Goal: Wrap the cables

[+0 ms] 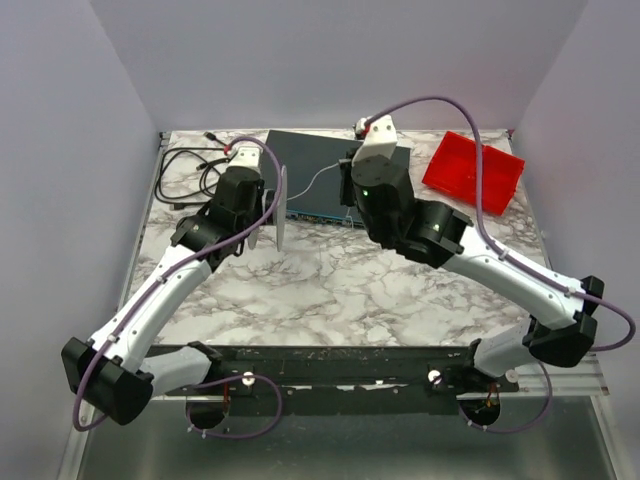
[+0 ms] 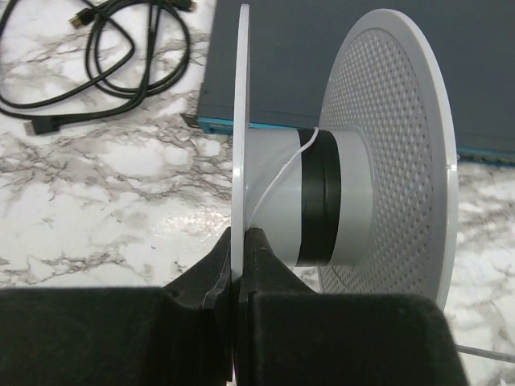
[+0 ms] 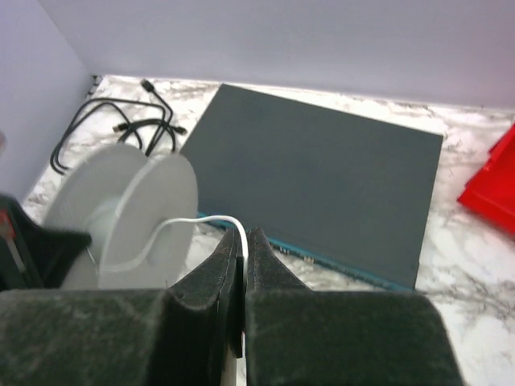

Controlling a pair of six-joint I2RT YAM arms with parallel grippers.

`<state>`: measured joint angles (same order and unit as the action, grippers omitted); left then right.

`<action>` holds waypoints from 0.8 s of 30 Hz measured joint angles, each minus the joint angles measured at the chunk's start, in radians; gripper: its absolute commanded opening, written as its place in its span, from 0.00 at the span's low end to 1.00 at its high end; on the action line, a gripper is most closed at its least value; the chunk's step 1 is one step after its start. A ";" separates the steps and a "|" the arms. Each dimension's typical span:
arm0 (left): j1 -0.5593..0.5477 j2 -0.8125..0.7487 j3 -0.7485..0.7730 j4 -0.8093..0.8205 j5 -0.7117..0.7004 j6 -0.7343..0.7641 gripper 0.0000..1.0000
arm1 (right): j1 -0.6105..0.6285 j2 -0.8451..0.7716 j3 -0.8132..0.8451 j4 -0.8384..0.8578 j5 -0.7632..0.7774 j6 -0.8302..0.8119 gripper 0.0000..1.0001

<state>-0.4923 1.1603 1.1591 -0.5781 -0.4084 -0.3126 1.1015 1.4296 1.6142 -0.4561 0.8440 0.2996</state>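
The left gripper (image 2: 239, 243) is closed on the thin near flange of a white spool (image 2: 354, 201), which is held on edge over the marble table (image 1: 330, 290). The white cable (image 3: 211, 219) is pinched between the closed fingers of the right gripper (image 3: 244, 245) and is led from there to the spool core. A dark flat box (image 3: 322, 169) lies just behind the spool.

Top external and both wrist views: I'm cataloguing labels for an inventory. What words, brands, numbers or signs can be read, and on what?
No text can be read in any view.
The spool, white cable, red tray and black cord show no print.
Any marks on the blue front edge of the dark box are too small to read.
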 measured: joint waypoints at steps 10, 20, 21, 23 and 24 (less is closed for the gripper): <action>-0.092 -0.149 -0.083 0.031 0.145 0.085 0.00 | -0.145 0.195 0.257 0.008 -0.222 -0.104 0.01; -0.146 -0.291 -0.169 0.083 0.295 0.157 0.00 | -0.338 0.311 0.319 -0.009 -0.456 -0.109 0.01; -0.148 -0.302 -0.174 0.085 0.308 0.161 0.00 | -0.349 0.322 0.319 -0.010 -0.480 -0.106 0.01; -0.151 -0.335 -0.183 0.086 0.338 0.168 0.00 | -0.365 0.341 0.317 -0.009 -0.521 -0.099 0.01; -0.152 -0.356 -0.185 0.090 0.359 0.171 0.00 | -0.375 0.348 0.313 -0.009 -0.540 -0.093 0.01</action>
<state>-0.6441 0.8043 0.9737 -0.4885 -0.0494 -0.1421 0.7265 1.7771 1.9274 -0.4648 0.3042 0.2070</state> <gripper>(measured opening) 0.036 0.038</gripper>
